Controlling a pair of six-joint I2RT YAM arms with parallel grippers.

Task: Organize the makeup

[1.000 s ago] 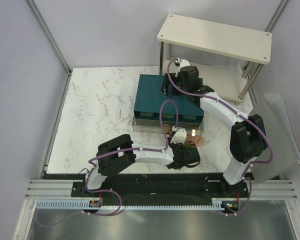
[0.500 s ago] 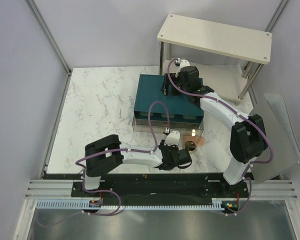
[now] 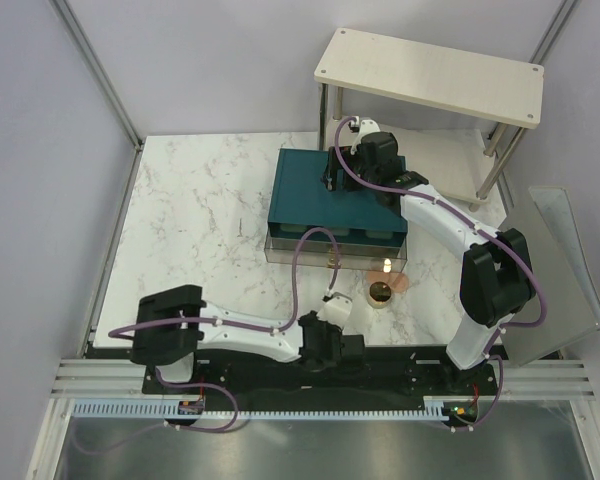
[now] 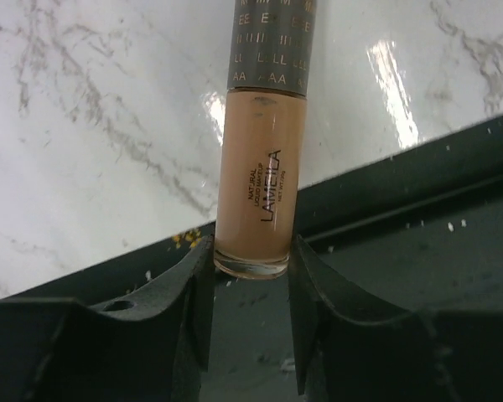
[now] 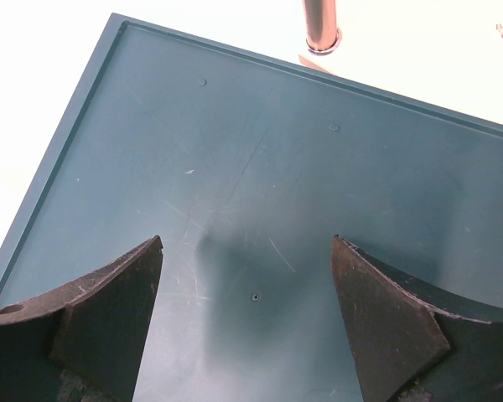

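Note:
My left gripper (image 4: 251, 248) is shut on the bottom end of the peach-tan tube (image 4: 258, 180), whose dark lettered cap (image 4: 271, 42) points out over the marble. In the top view this gripper (image 3: 332, 345) hangs at the table's near edge; the tube is hidden there. The round gold-rimmed compact (image 3: 382, 292) lies on the marble in front of the teal box, with a peach-pink pad (image 3: 401, 283) beside it and a small pale-topped upright item (image 3: 388, 266) behind it. My right gripper (image 5: 247, 243) is open and empty just above the teal box top (image 5: 260, 151).
The teal box (image 3: 310, 190) stands mid-table with a clear drawer (image 3: 300, 247) pulled out at its front. A white two-level shelf (image 3: 430, 70) stands at the back right; one metal leg (image 5: 321, 25) is beside the box. The black base rail (image 4: 419, 218) runs below the left gripper.
My left arm has drawn back from beside the compact to the table's near edge, moving left. The right arm has not moved.

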